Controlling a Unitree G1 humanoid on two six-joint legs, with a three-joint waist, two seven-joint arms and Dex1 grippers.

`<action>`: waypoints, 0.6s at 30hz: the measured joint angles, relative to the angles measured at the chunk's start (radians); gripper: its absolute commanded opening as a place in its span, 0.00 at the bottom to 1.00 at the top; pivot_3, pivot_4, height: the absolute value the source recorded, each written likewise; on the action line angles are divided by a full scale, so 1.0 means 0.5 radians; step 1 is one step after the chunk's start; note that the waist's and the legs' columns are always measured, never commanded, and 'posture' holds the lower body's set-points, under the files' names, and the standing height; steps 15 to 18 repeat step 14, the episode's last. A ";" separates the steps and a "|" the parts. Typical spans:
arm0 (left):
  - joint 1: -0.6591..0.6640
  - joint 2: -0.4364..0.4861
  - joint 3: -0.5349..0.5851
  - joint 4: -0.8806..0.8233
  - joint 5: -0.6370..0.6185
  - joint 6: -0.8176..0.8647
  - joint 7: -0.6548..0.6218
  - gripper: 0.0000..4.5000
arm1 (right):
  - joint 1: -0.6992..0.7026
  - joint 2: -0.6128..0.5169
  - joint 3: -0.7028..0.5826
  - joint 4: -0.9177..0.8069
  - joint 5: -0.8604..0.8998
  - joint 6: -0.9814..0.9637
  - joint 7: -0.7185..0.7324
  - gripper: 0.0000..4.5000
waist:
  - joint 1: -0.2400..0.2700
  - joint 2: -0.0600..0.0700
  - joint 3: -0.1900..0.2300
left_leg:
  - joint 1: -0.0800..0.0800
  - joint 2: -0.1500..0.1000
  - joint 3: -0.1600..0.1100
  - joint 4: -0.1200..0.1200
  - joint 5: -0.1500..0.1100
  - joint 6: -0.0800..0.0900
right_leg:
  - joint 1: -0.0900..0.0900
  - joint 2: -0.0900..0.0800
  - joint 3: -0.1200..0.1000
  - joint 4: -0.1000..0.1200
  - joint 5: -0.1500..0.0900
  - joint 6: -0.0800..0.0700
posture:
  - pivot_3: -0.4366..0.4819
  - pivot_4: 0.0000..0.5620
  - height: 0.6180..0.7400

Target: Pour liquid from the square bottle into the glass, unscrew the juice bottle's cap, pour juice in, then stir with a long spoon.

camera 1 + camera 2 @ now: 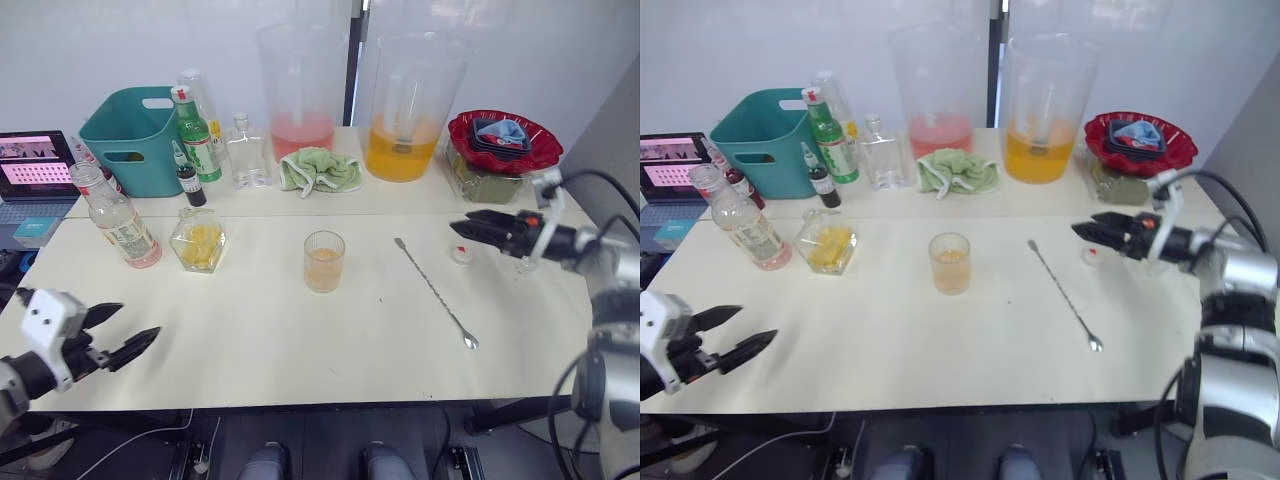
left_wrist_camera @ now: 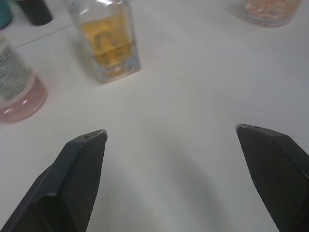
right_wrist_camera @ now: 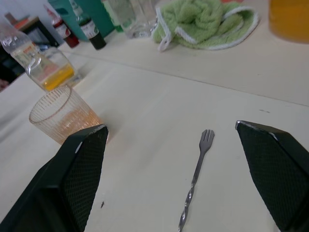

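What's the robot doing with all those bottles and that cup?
It's mixing a drink. Right now both grippers are open and hold nothing. The glass in the middle of the table already has some orange drink in it. The square bottle and the juice bottle, with no cap on, stand to its left. The long spoon lies flat near the right gripper. The left gripper hovers at the table's near edge.

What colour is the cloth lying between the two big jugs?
The cloth is light green with a white edge; the right wrist view shows it best.
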 measured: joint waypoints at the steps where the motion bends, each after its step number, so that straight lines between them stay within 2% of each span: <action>1: 0.024 0.000 0.003 0.060 0.040 -0.046 -0.015 1.00 | 0.134 0.003 -0.001 -0.035 -0.003 -0.111 0.007 0.99 | 0.002 0.000 0.000 | 0.000 0.000 0.001 0.000 0.000 0.000 | 0.000 -0.001 0.000 0.000 0.000 0.000 | 0.48 0.27 1.00; 3: 0.064 -0.007 -0.001 0.155 0.121 -0.142 -0.025 1.00 | 0.338 0.034 -0.003 -0.048 -0.012 -0.288 -0.009 0.99 | 0.003 0.000 0.000 | -0.001 -0.001 0.006 0.001 0.000 0.000 | -0.002 -0.003 0.004 0.000 0.000 0.000 | 0.48 0.27 1.00; 7: 0.040 -0.035 0.001 0.179 0.176 -0.231 -0.003 1.00 | 0.517 0.087 -0.076 -0.209 0.065 -0.458 -0.036 0.99 | 0.002 0.001 0.001 | 0.004 0.001 0.007 0.003 0.002 -0.002 | 0.001 -0.002 0.004 0.002 0.000 0.000 | 0.48 0.27 1.00; 11: 0.010 -0.109 0.002 0.187 0.180 -0.277 0.047 1.00 | 0.611 0.086 -0.090 -0.216 0.051 -0.764 -0.076 0.99 | 0.001 0.000 0.000 | 0.023 0.003 0.007 0.002 -0.001 0.001 | 0.024 -0.001 0.003 -0.005 0.000 0.000 | 0.48 0.27 1.00; 14: 0.010 -0.194 0.001 0.189 0.185 -0.326 0.094 1.00 | 0.677 0.087 -0.086 -0.087 -0.010 -0.998 -0.118 0.99 | 0.013 0.000 0.000 | 0.024 0.002 0.008 0.002 -0.001 0.001 | 0.025 -0.002 0.003 -0.006 0.000 0.000 | 0.48 0.27 1.00; 18: 0.010 -0.194 0.001 0.189 0.185 -0.326 0.094 1.00 | 0.677 0.087 -0.086 -0.087 -0.010 -0.998 -0.118 0.99 | 0.013 0.000 0.000 | 0.024 0.002 0.008 0.002 -0.001 0.001 | 0.025 -0.002 0.003 -0.006 0.000 0.000 | 0.48 0.27 1.00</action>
